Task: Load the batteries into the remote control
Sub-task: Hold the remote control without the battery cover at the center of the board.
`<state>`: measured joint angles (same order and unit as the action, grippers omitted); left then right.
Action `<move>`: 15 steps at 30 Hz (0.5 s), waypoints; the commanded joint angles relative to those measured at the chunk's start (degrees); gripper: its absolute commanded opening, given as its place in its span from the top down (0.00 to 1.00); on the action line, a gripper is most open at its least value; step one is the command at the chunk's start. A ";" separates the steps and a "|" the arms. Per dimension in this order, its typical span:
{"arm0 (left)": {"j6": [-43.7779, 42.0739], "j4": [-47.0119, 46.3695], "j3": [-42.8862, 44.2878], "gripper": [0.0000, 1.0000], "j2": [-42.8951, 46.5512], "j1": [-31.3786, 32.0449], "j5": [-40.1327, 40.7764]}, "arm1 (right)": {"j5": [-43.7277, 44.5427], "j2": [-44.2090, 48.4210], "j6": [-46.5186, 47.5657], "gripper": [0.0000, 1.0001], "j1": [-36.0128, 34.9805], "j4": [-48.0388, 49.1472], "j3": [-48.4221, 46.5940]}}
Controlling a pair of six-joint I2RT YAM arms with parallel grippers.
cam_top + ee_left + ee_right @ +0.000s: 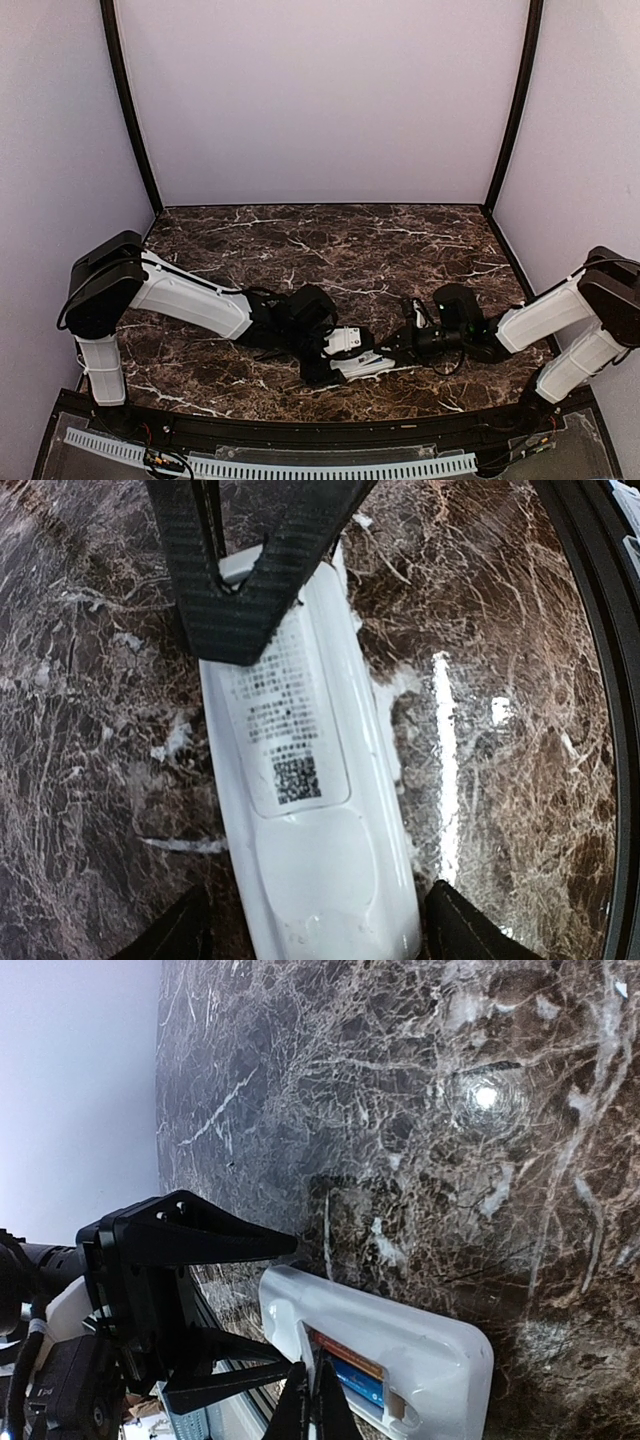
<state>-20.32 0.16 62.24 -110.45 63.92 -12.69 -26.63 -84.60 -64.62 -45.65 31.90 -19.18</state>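
The white remote control point(310, 810) lies face down on the marble, its label and QR code up. My left gripper point(320, 935) is open and straddles its near end, one finger on each side, the left finger a little apart from it. My right gripper point(318, 1400) is shut, its tips pressed into the open battery bay at the far end. An orange battery point(350, 1352) and a blue battery point(362, 1380) lie side by side in that bay. From above, both grippers meet over the remote control point(365, 367) near the front middle of the table.
The dark marble table point(330, 250) is walled by pale panels at the back and both sides. A black raised rail point(300, 425) runs along the near edge, close in front of the remote, with a white slotted strip point(270, 465) below it.
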 commanded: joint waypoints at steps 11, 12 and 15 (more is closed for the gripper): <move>4.73 -7.52 4.96 0.34 -2.24 0.26 -5.93 | 1.14 -2.37 0.36 1.00 -0.48 -1.43 -0.24; 4.88 -7.88 4.99 0.36 -2.60 0.25 -6.45 | 1.10 -2.41 0.39 1.00 -0.49 -1.44 -0.24; 5.45 -9.19 5.15 0.43 -3.44 0.24 -6.68 | 0.97 -2.34 0.50 1.00 -0.49 -1.40 -0.24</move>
<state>-16.40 -6.76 66.52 -112.66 63.92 -17.26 -26.68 -85.41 -64.62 -45.63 32.62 -19.40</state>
